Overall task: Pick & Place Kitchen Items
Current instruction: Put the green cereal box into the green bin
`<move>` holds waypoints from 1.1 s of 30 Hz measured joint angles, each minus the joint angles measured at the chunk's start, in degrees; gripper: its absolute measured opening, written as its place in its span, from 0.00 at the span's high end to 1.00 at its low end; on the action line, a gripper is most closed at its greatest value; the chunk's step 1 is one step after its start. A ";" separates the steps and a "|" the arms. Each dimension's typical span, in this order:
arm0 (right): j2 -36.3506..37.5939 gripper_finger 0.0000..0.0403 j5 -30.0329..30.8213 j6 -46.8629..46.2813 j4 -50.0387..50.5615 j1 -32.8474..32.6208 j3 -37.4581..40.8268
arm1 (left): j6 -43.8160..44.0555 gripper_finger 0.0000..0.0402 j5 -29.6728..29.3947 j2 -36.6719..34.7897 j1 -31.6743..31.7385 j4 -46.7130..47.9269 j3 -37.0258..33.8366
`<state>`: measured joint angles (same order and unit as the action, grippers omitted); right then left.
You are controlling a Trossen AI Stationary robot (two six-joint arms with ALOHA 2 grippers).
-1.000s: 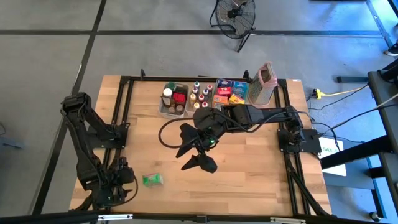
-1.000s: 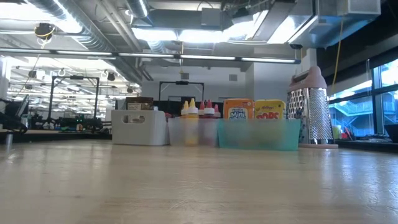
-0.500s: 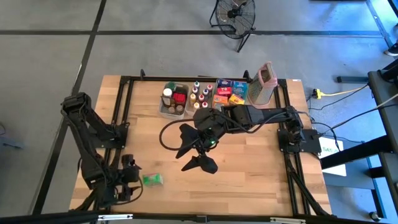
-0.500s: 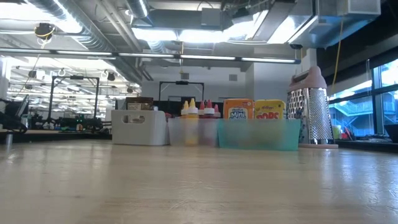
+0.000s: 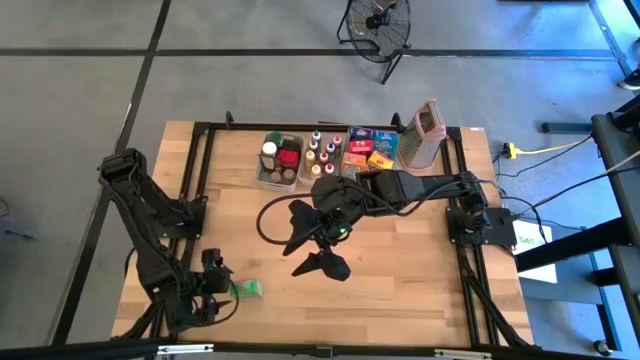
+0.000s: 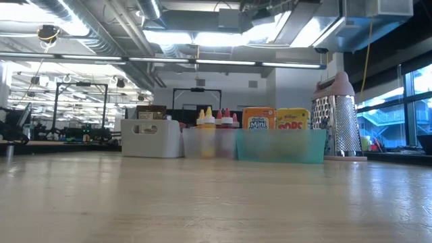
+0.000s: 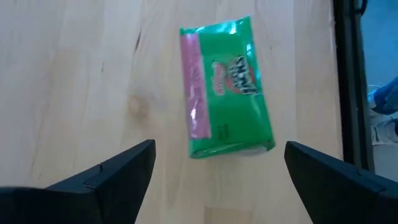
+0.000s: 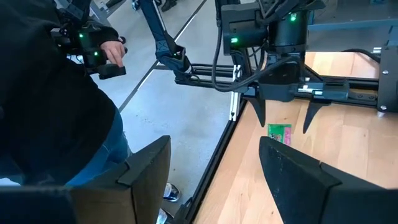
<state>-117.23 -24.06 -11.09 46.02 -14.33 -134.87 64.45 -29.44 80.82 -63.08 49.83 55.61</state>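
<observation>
— Lots of bare wood sits in the middle of the pale wooden desk [image 5: 400,260]. Where is the flat green shiny packet [image 7: 226,86]?

— It lies near the desk's front left corner, close to the black frame rail [image 7: 348,81], all alone.

— And the left gripper [image 5: 215,284]?

— It hangs just beside the packet with jaws wide open. They touch nothing.

— The right gripper [image 5: 318,243]?

— It floats over the middle of the desk, jaws partly open and holding nothing. The little bottles and boxes [image 5: 340,150] stay in tubs along the back edge.

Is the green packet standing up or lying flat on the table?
Lying flat: the green packet shows its printed face upward on the wood, beyond the open left claw's fingers, untouched.
</observation>
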 joint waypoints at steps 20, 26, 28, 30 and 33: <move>0.00 0.39 2.50 1.49 0.02 -0.02 0.00 | -8.23 0.12 -4.76 -0.26 2.51 -10.25 -4.79; 0.00 0.39 2.63 2.89 0.02 -0.02 0.00 | -8.69 0.13 -5.00 -0.28 2.59 -10.01 -4.79; 0.00 0.39 2.62 2.99 0.02 -0.02 0.00 | -8.70 0.15 -5.17 -0.28 2.59 -10.01 -4.79; 0.00 0.39 2.61 2.99 0.02 -0.02 0.00 | -8.70 0.17 -5.24 -0.28 2.59 -9.99 -4.79; 0.00 0.39 2.61 2.99 0.02 -0.02 0.00 | -8.72 0.20 -5.52 -0.31 2.59 -10.01 -4.79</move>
<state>-117.23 -21.45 -8.10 46.04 -14.35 -134.87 55.72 -34.96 80.51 -60.49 39.81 50.83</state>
